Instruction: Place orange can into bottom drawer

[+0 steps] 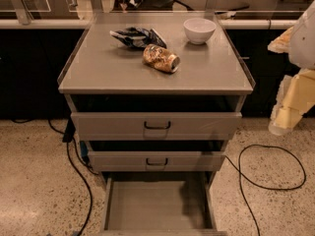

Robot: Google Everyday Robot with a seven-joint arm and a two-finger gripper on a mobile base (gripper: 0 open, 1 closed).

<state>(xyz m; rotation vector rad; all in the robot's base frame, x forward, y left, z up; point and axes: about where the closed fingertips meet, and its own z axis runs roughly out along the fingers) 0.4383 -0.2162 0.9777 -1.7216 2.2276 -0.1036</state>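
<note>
The orange can [161,58] lies on its side on the grey cabinet top [98,68], near the middle, with its silver end pointing right. The bottom drawer [147,205] is pulled out at the foot of the cabinet, and its grey floor is bare. My gripper [290,104] hangs at the right edge of the view, beside the cabinet's right side. It is well to the right of the can, higher than the cabinet top, and holds nothing that I can see.
A dark blue-and-white snack bag [137,36] lies just behind the can. A white bowl [199,30] stands at the back right of the top. Two upper drawer fronts [157,125] sit slightly out. Black cables [266,166] run across the speckled floor on both sides.
</note>
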